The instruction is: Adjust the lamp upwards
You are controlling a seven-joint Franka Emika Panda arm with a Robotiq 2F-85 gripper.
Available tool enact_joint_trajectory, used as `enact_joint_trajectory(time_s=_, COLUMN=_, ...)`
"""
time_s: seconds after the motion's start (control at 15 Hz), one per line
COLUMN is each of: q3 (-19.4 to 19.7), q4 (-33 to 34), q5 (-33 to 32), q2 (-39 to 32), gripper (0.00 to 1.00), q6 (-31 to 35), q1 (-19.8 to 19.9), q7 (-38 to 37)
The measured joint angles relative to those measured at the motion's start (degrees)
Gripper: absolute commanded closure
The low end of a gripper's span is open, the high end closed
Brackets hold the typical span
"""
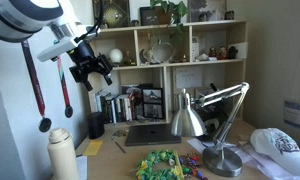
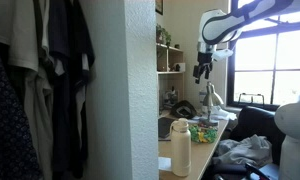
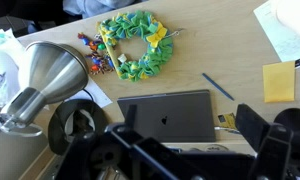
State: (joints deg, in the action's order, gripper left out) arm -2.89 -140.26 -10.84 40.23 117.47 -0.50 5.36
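The silver lamp stands on the desk, with its bell shade drooping low, its jointed arm folded above and its round base to the right. In the wrist view its shade lies at the left, with the neck below it. It also shows in both exterior views. My gripper hangs high above the desk, left of the lamp and well apart from it, and shows in both exterior views. Its fingers are spread open and hold nothing.
A closed grey laptop lies under the gripper. A green wreath, a blue pen and a yellow sticky note lie on the desk. A wooden shelf stands behind. There is also a white bottle and a cap.
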Motion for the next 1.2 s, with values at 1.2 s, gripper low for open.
enact_joint_trajectory(time_s=1.2, q3=2.96, q4=1.9, q5=-14.12, q2=-17.76, gripper=0.0, q6=21.02, q1=12.33, q7=-13.18)
